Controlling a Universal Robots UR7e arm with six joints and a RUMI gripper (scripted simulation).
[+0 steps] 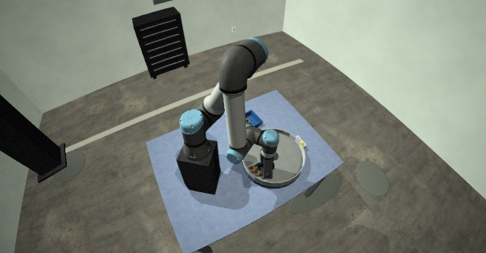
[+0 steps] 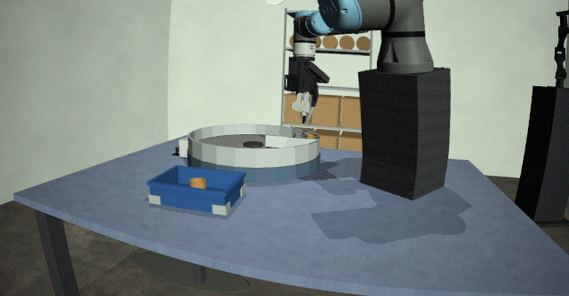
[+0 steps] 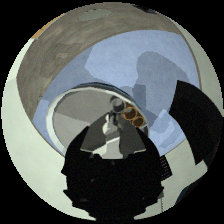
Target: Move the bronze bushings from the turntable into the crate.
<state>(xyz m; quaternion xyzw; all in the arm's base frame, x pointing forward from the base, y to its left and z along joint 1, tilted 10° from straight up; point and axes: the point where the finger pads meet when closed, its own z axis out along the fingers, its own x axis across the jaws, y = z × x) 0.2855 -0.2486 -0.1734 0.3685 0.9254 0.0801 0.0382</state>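
Partly done: at lower left in the exterior view, I see one bronze sleeve (image 2: 197, 183) in the crate (image 2: 191, 199) (image 1: 255, 118); right of centre, my closed, empty gripper (image 2: 304, 120) (image 3: 112, 116) hovers above the turntable (image 2: 253, 157) (image 1: 301, 164) (image 3: 50, 117), bronze still waiting.

Single arm (image 1: 235, 120) (image 2: 369, 4), foot (image 1: 196, 151) (image 2: 404, 58) left of centre in the top view, upper right in the exterior one. Elbow (image 1: 235, 68) was bent high, upper middle of the top frame; top edge cropped the raised part of the arm in the exterior. Pale forearm tube ran down the top frame to the wrist joints (image 1: 269, 139) (image 2: 306, 27), right of centre. Tool (image 1: 267, 174) (image 2: 305, 120) (image 3: 111, 117) hung roughly upright, pointing down, fingers closed. Tips sat near centre of the wrist frame, dark housing below them.
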